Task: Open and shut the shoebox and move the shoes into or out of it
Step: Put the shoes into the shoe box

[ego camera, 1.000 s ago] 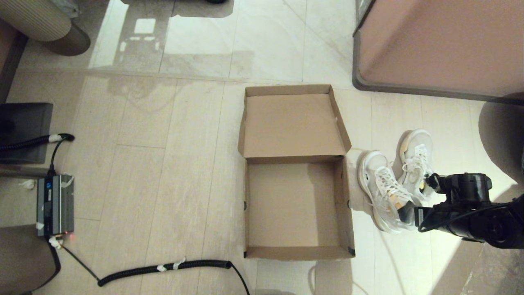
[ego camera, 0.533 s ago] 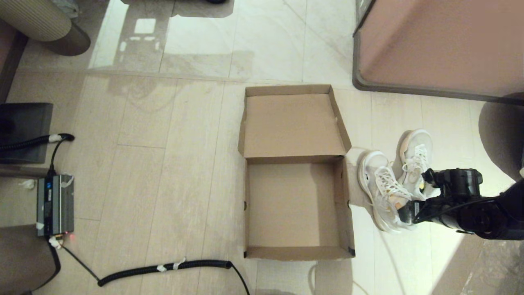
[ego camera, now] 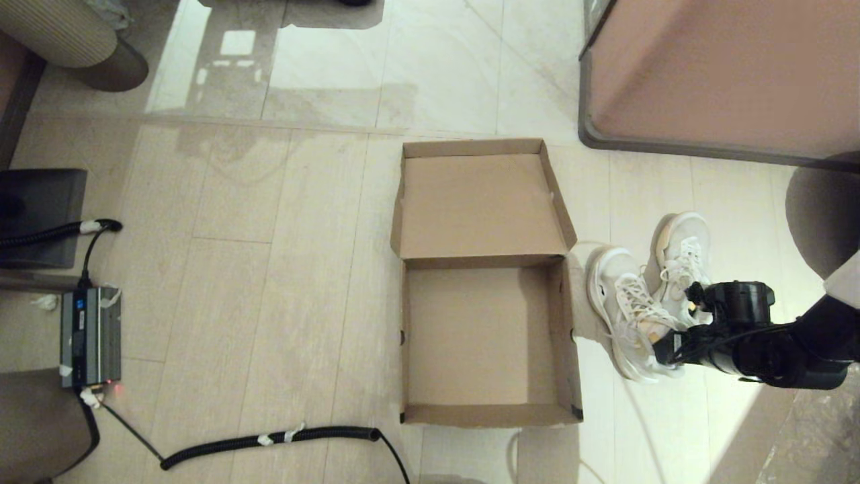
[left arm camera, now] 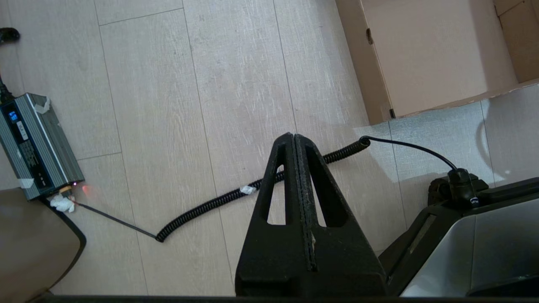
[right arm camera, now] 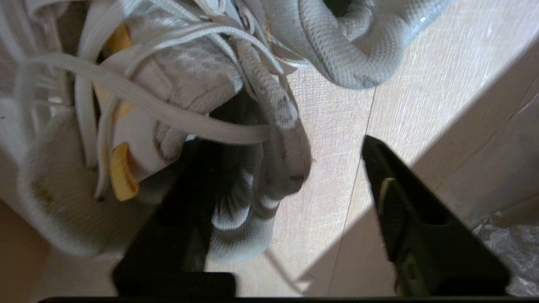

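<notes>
The brown shoebox (ego camera: pixel 470 336) lies open and empty on the floor, its lid (ego camera: pixel 480 202) folded back flat on the far side. To its right stand two white sneakers: the nearer shoe (ego camera: pixel 621 296) and the other shoe (ego camera: pixel 682 249) beside it. My right gripper (ego camera: pixel 677 339) is open at the nearer shoe's heel. In the right wrist view, one finger (right arm camera: pixel 185 202) sits inside the heel opening of that shoe (right arm camera: pixel 189 84) and the other finger (right arm camera: pixel 404 202) is over bare floor. My left gripper (left arm camera: pixel 293 136) is shut and empty, hovering above the floor near the shoebox corner (left arm camera: pixel 379 105).
A large pinkish-brown cabinet (ego camera: pixel 719 74) stands at the back right, close behind the shoes. A coiled black cable (ego camera: pixel 269 440) crosses the floor in front of the box, running from a grey power unit (ego camera: pixel 91 336) on the left. A ribbed beige object (ego camera: pixel 67 33) fills the far left corner.
My right arm has shifted left and slightly forward, bringing its open gripper closer onto the nearer shoe's heel. The box, shoes and left gripper have stayed put.
</notes>
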